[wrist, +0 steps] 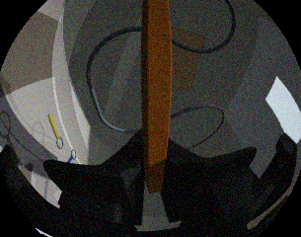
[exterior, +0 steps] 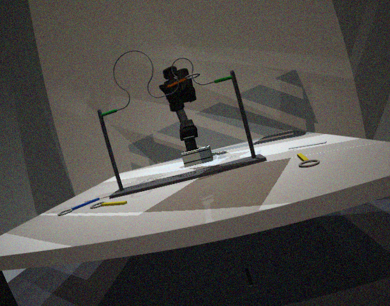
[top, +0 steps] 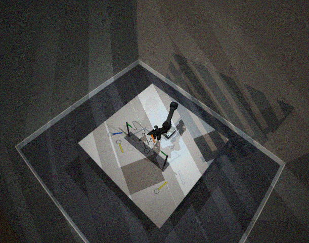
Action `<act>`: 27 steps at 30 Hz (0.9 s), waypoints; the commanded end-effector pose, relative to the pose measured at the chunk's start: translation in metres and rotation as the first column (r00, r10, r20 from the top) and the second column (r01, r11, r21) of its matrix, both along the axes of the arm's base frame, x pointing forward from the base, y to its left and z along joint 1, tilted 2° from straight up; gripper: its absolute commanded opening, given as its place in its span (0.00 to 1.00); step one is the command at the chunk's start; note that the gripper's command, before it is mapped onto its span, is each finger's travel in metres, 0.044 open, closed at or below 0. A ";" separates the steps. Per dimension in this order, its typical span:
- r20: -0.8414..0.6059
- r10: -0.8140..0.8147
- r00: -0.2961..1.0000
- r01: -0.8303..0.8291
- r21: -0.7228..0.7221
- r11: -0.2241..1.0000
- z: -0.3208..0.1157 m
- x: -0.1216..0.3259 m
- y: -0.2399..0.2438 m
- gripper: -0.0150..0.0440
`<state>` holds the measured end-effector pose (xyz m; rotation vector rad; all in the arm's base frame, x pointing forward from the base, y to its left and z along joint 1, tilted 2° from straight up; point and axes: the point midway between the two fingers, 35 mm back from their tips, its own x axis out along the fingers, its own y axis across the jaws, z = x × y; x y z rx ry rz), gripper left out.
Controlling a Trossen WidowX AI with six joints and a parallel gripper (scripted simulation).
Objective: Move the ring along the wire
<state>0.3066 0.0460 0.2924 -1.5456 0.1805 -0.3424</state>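
Exterior view shows you mid-task: your black end effector (top: pixel 152 135) (exterior: pixel 165 88) (wrist: pixel 146 132) is pinched nearly closed on the flat orange handle (top: pixel 152 138) (exterior: pixel 176 83) (wrist: pixel 156 74), its thin grey metal ring (top: pixel 156 145) (exterior: pixel 198 75) by the grey wire's last loop, though threading is unclear. Reaching a green end, hanging the ring, releasing and withdrawing remain.

Ring (top: pixel 154 142) (exterior: pixel 198 74), orange handle (top: pixel 152 138) (exterior: pixel 176 83) (wrist: pixel 157 79) tilted, gripped

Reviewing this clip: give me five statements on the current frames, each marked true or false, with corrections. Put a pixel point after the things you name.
1. The tool (top: pixel 150 133) (exterior: pixel 177 83) (wrist: pixel 146 132) is shut on the orange handle (top: pixel 152 138) (exterior: pixel 176 83) (wrist: pixel 156 84). True.
2. The wire has a green part beside only one post. False: beside both.
3. Two yellow-handled rings lie on the table (top: pixel 146 204) (exterior: pixel 188 233). True.
4. The blue handle (top: pixel 117 133) (exterior: pixel 85 203) hangs on the wire. False: it lies on the table.
5. The orange handle has been released. False: it is gripped.
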 end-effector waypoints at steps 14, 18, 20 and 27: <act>-0.071 0.011 0.997 0.016 0.367 0.930 -0.061 -0.003 0.012 0.00; -0.061 0.059 0.996 -0.025 0.452 0.892 -0.075 0.002 0.017 0.00; -0.057 0.080 0.995 -0.041 0.495 0.868 -0.082 0.004 0.020 0.00; -0.069 0.093 0.993 -0.030 0.625 0.780 -0.103 0.002 0.034 0.00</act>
